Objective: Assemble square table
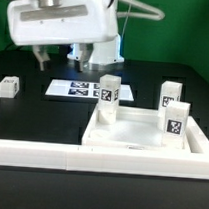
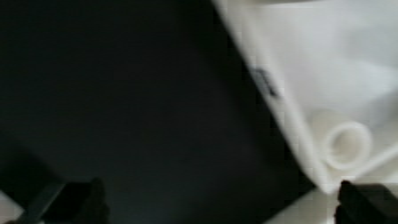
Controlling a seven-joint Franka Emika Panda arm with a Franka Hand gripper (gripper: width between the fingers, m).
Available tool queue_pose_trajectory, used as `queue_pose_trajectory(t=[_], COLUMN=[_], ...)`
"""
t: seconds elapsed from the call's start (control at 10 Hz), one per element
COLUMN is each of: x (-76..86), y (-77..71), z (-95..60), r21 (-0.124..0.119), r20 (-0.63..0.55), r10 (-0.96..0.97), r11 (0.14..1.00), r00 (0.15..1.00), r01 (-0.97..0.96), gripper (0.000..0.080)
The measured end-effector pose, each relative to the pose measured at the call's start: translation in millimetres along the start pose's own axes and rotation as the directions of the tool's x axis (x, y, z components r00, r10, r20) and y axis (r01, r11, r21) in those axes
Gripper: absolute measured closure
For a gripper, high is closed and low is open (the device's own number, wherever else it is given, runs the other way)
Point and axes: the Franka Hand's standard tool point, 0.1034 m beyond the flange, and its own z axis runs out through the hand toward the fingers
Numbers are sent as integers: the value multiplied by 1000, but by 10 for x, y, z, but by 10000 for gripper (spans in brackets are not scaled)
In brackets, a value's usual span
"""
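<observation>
Table top: a large white plastic square tray-like top with a raised rim is seen on the black table surface, near the front, towards the exterior view's right. No long axis is given by its square form; its edges are set roughly parallel to the long white border rail.
Socket: in the wrist view a round socket is seen in a corner of the top.
Standing legs: three white tagged leg blocks are seen upright on the top, long axis vertical.
Other legs: two blocks are placed well apart at the exterior view's left.
Labels: only black-and-white tag patterns are seen; no writing can be read.
Marker board: the flat white marker board is lying behind the top.
Gripper: the two-finger gripper is held above the table; its jaws are spread wide and nothing is grasped.
</observation>
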Motion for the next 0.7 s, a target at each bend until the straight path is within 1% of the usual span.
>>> queue_pose_trajectory(t=[0.1,0.2,0.4,0.5,0.6,0.7], x=[9,9,9,0,-67,-123], y=[-19,5,16,57,297,596], z=[-3,4,6,16,56,58], r21=[-1,-3,-6,-8,-25,-52], r20=[-2,0,2,6,38,74], r10=[-96,-129,-277,-320,-449,-524], r11=[995,992,961,947,893,848], r00=[995,992,961,947,893,849], r01=[96,129,277,321,450,528], gripper=[151,151,151,151,151,151])
